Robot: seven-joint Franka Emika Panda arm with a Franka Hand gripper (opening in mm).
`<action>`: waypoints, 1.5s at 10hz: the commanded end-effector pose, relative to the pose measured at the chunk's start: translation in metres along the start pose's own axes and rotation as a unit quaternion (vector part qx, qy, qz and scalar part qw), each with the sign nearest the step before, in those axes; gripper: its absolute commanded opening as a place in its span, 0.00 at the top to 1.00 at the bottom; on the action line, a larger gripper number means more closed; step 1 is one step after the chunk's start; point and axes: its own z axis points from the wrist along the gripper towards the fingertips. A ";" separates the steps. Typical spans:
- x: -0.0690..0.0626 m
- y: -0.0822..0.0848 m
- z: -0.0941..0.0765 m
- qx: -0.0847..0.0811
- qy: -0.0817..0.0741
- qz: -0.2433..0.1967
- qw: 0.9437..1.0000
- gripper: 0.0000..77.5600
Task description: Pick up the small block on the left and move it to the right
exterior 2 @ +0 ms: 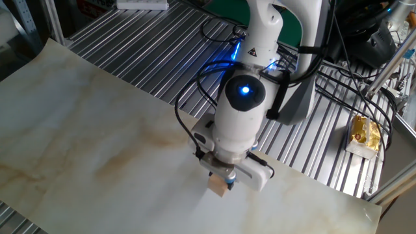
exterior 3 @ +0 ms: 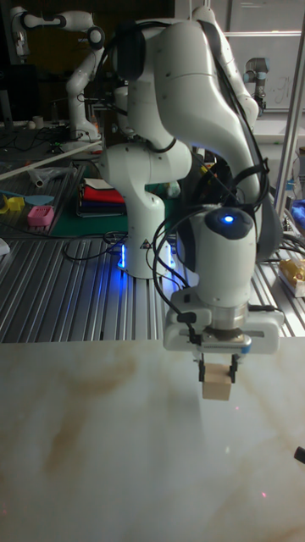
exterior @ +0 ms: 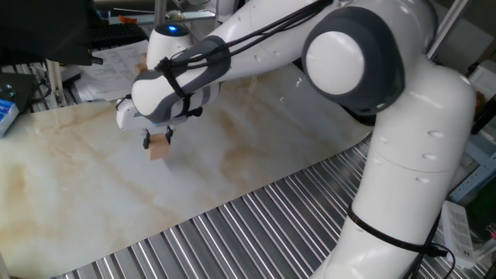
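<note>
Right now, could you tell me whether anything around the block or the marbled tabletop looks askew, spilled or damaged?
Nothing stands out. The small block sits squarely between the fingers of the gripper, carried above the marbled tabletop, which shows no spill or damage. A second wooden block is partly hidden behind the arm.

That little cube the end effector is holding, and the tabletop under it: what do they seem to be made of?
The small block looks like plain unfinished wood: light tan, matte, with no paint or markings. The tabletop looks like polished marble, cream with brownish veins and a slight sheen, though it could just as well be a printed marble-look sheet. Beyond its edge lies ribbed, shiny metal.
</note>
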 end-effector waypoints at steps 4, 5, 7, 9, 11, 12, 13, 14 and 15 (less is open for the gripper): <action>-0.003 0.015 0.003 0.001 -0.003 -0.021 1.000 0.98; -0.001 0.020 0.006 0.002 -0.004 -0.022 1.000 0.98; 0.003 0.030 0.012 0.002 -0.005 -0.023 1.000 0.98; 0.004 0.032 0.012 0.001 -0.003 -0.025 1.000 0.98; 0.004 0.032 0.012 0.001 -0.001 -0.032 0.999 0.98; 0.006 0.033 0.012 0.001 -0.001 -0.034 0.999 0.98; 0.007 0.033 0.013 0.001 -0.001 -0.035 0.999 0.98; 0.009 0.033 0.014 0.000 -0.001 -0.035 0.999 0.98; 0.011 0.033 0.014 0.000 -0.001 -0.035 0.999 0.98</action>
